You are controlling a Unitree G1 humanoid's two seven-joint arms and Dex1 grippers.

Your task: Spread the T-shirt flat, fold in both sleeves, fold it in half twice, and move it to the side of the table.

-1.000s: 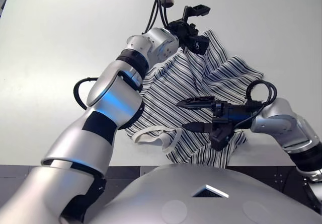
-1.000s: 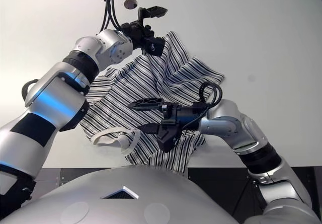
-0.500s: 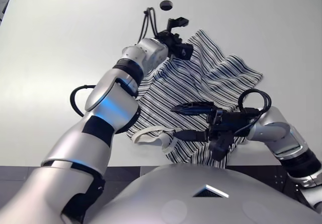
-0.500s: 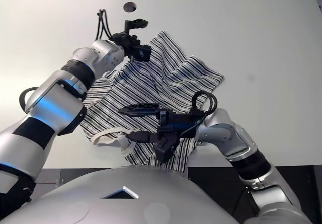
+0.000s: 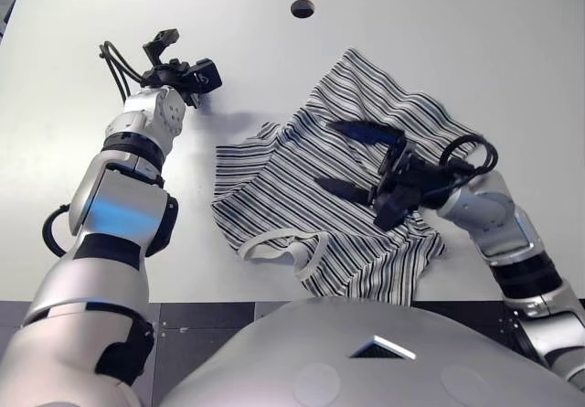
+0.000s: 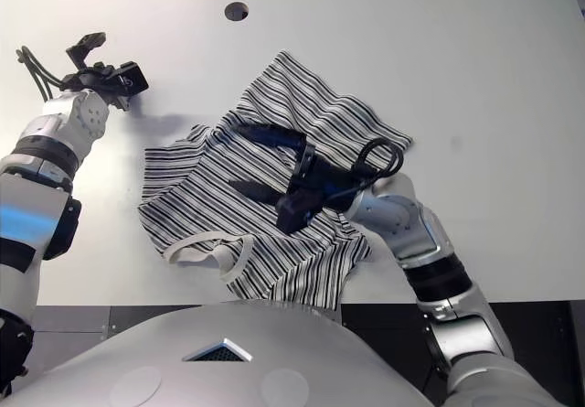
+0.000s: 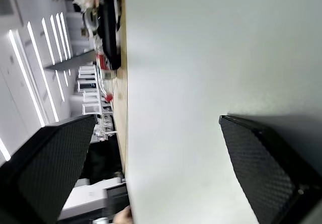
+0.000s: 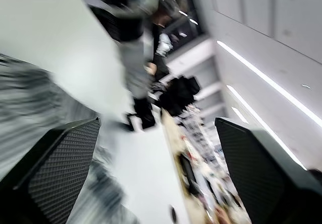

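Collar: the shirt's white-trimmed neck opening (image 5: 279,242) lies near the table's front edge, on the near side of the right gripper's jaws.
T-shirt: the striped T-shirt (image 5: 283,183) sits rumpled on the white table (image 5: 457,23), not flat. Most of it is under and around the right jaws, and one corner reaches beyond them.
Right gripper: the right gripper (image 5: 326,155) is over the middle of the shirt, jaws spread wide with nothing pinched. I cannot tell whether the lower finger touches the cloth.
Left gripper: the left gripper (image 5: 186,58) is farther back over bare tabletop, jaws spread and empty, well apart from the shirt.
Hole: a small dark round hole (image 5: 302,8) lies beyond both sets of jaws.
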